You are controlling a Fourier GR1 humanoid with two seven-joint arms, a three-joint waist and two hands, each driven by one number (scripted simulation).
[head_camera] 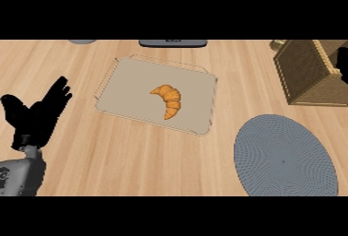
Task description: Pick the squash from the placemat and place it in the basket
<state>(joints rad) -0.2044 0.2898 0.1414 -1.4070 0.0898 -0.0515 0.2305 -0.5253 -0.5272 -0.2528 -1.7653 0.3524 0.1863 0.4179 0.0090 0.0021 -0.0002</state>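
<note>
An orange croissant (pixel 168 100) lies on the beige tray (pixel 129 83) mid-frame; the left hand (pixel 35 115) rests spread wide at left.

Nothing readable here tbh. The dark device (pixel 173 43) at the top edge, middle of the frame, has a small pale mark, but it's too blurry.

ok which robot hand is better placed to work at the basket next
Right, probably: the right robot hand shows at the view's right edge by the basket, while the left robot hand rests open at the far left.
</note>
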